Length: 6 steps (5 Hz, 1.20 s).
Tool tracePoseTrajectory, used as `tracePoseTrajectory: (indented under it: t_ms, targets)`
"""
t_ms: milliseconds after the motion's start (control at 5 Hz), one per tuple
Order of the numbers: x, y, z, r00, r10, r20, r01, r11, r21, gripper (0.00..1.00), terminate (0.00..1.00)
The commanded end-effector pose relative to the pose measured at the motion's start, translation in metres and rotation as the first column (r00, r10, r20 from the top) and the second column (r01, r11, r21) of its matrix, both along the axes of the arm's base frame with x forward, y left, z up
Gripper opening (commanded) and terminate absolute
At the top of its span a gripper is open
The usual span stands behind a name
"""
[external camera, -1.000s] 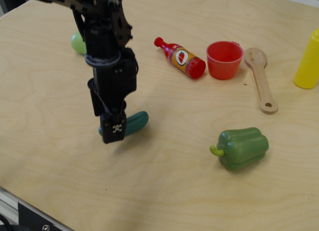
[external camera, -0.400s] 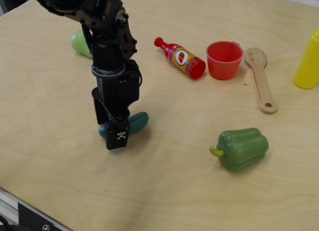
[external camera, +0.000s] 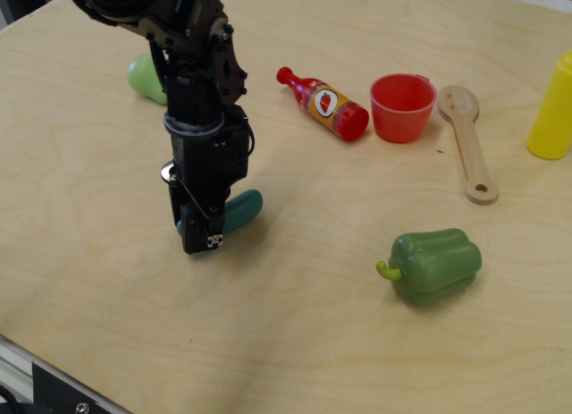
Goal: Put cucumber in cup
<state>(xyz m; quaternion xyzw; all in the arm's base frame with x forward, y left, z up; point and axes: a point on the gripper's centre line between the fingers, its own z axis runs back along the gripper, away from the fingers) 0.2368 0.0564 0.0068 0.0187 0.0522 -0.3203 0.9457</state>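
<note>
The dark teal-green cucumber [external camera: 243, 208] is at the left middle of the table, its left end hidden behind my black gripper [external camera: 202, 233]. The gripper points straight down and is shut on the cucumber's left part, holding it just off the wood. Only the near finger [external camera: 207, 240] shows clearly. The red cup [external camera: 402, 107] stands upright and empty at the back right, well away from the gripper.
A red ketchup bottle [external camera: 323, 104] lies left of the cup. A wooden spoon [external camera: 469, 146] and a yellow bottle [external camera: 552, 110] are to its right. A green bell pepper [external camera: 434, 266] sits front right. A pale green pear [external camera: 143, 76] lies behind the arm.
The gripper lowered around the cucumber's left end, then rose slightly. The cucumber has shifted up a little with it.
</note>
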Motion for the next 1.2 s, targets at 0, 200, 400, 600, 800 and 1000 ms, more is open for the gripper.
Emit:
tracePoseTrajectory:
  t_ms: [0, 200, 400, 600, 800, 1000]
  targets:
    - [0.015, 0.009, 0.060, 0.994, 0.063, 0.088, -0.071, 0.994, 0.087, 0.00, 0.00]
    - [0.034, 0.010, 0.085, 0.990, 0.098, 0.098, -0.107, 0.989, 0.100, 0.00, 0.00]
    - [0.064, 0.004, 0.106, 0.986, 0.128, 0.111, -0.142, 0.982, 0.124, 0.00, 0.00]
    - [0.096, -0.010, 0.111, 0.991, 0.104, 0.086, -0.117, 0.979, 0.165, 0.00, 0.00]
    - [0.115, -0.021, 0.104, 0.997, 0.048, 0.054, -0.057, 0.982, 0.180, 0.00, 0.00]
    - [0.129, -0.032, 0.096, 1.000, 0.007, 0.013, -0.009, 0.983, 0.184, 0.00, 0.00]
